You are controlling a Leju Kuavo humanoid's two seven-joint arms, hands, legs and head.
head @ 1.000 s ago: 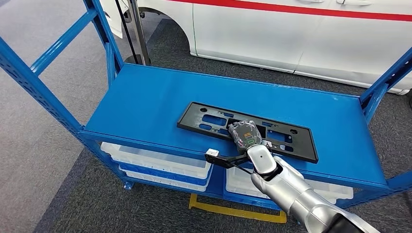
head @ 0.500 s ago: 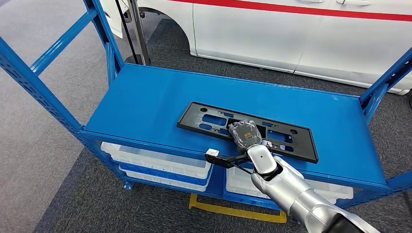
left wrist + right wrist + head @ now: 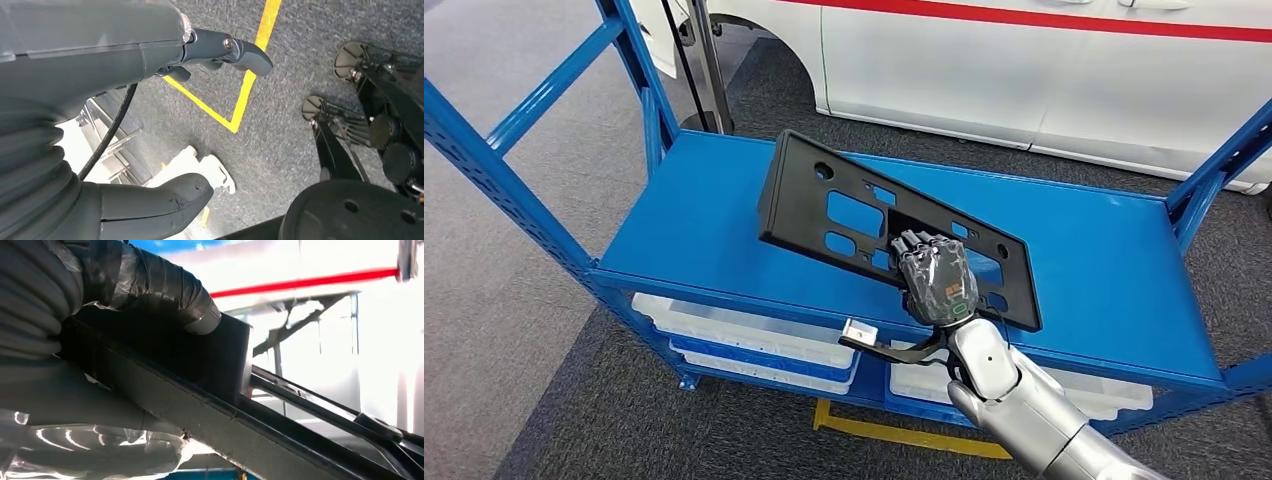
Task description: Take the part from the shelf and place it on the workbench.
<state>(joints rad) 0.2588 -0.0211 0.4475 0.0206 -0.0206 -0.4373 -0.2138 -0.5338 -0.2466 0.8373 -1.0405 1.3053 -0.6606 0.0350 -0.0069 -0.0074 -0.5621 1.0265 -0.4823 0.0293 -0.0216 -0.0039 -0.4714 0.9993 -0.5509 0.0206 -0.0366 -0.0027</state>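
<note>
The part is a long black plastic plate [image 3: 844, 215] with several cut-outs and holes. It hangs tilted above the blue shelf top [image 3: 704, 210], its far left end raised highest. My right hand [image 3: 936, 280] grips its near edge close to the middle, fingers wrapped over the plate. In the right wrist view the black plate [image 3: 210, 405] runs across the picture, with the taped thumb [image 3: 165, 290] pressed on it. My left hand [image 3: 125, 120] hangs over the grey floor, fingers apart and holding nothing.
Blue uprights [image 3: 639, 70] frame the shelf at left and right [image 3: 1214, 170]. White bins [image 3: 744, 335] sit on the level below. A white car with a red stripe [image 3: 1044, 60] stands behind. Yellow floor tape [image 3: 904, 435] lies in front of the shelf.
My right hand has lifted the black plate off the shelf and tipped it up, its left end rising most. Earlier it lay flat under the hand.
</note>
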